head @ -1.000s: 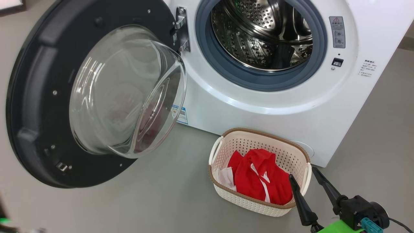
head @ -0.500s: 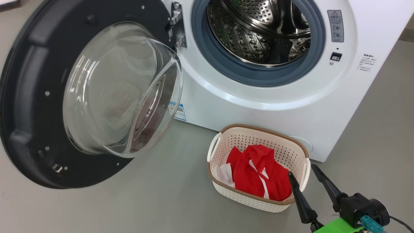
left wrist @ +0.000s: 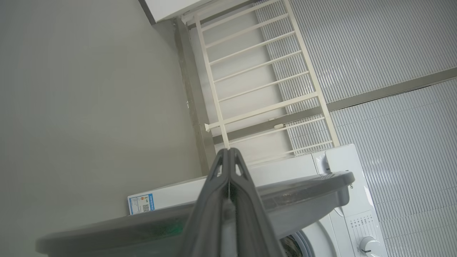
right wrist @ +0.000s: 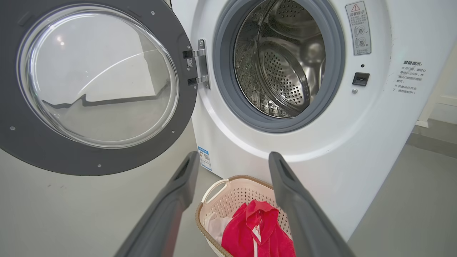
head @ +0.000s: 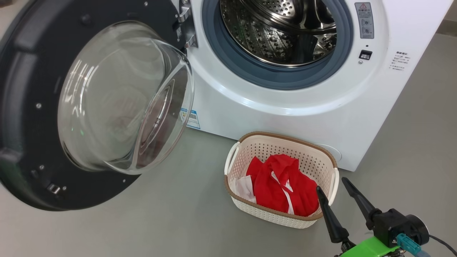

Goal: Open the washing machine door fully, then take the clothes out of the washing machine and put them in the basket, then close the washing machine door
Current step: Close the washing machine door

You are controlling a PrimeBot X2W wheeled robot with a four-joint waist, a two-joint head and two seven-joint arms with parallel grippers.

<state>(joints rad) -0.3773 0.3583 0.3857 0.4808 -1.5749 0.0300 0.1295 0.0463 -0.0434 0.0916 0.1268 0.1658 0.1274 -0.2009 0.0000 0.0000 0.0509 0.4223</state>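
Observation:
The washing machine [head: 285,103] stands with its steel drum [head: 278,32] bare. Its door [head: 32,117] hangs wide open to the left, glass bowl [head: 121,96] facing out. On the floor in front sits the basket [head: 271,214], holding the red and white clothes [head: 282,189]. My right gripper [head: 331,184] is open just right of the basket, holding nothing. In the right wrist view its fingers [right wrist: 232,155] frame the basket [right wrist: 232,192] and clothes [right wrist: 250,228] below the drum [right wrist: 285,71]. My left gripper [left wrist: 228,150] is shut and empty, beside the door's outer edge [left wrist: 303,192].
Grey floor [head: 142,221] spreads in front of and left of the basket. A blue label [head: 191,119] marks the machine's lower corner. In the left wrist view a white railed rack [left wrist: 257,71] leans by a ribbed wall behind the machine [left wrist: 342,164].
The whole head view has slid up and left, so the camera has moved. The basket, clothes and open right gripper keep their places relative to each other.

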